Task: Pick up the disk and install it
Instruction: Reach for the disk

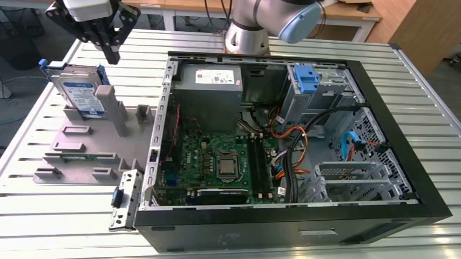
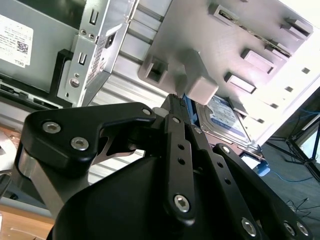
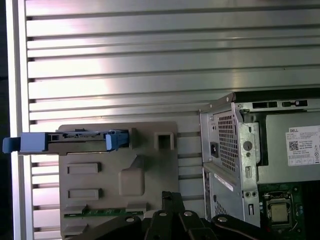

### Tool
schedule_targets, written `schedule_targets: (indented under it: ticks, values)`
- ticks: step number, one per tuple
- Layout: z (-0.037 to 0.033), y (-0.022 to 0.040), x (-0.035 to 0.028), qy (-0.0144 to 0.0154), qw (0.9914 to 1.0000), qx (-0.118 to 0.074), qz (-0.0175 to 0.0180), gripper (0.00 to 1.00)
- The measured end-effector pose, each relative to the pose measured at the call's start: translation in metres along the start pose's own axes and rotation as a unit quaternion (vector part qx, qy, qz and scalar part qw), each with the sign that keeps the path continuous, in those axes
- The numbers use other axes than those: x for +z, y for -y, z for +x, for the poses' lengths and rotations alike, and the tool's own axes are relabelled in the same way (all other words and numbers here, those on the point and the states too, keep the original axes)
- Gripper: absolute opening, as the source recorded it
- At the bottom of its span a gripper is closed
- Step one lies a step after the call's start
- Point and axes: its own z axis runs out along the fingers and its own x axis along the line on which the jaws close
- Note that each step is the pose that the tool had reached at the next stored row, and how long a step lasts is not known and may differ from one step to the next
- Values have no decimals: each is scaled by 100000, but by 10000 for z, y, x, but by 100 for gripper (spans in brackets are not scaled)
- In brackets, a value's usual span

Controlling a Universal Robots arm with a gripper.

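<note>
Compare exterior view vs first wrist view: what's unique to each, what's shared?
Exterior view: the label face of the flat metal disk with blue rails, the bare blue plastic bracket in the open black computer case. First wrist view: outer face of the case's perforated metal rear panel. Both: disk standing on edge in the grey plastic fixture, grey power-supply box, black gripper.

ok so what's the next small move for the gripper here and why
Probably shift the gripper sideways until it sits over the top edge of the disk. The disk stands upright in the grey holder, and the gripper hangs shut and empty above it, off to the exterior view's right of the disk. It likely needs lining up before any descent.
</note>
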Motion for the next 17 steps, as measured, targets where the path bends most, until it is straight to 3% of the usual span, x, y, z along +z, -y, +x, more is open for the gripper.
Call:
schedule_targets:
  ticks: [17]
  values:
    - [268,21,11,-4,100000,2,5,11]
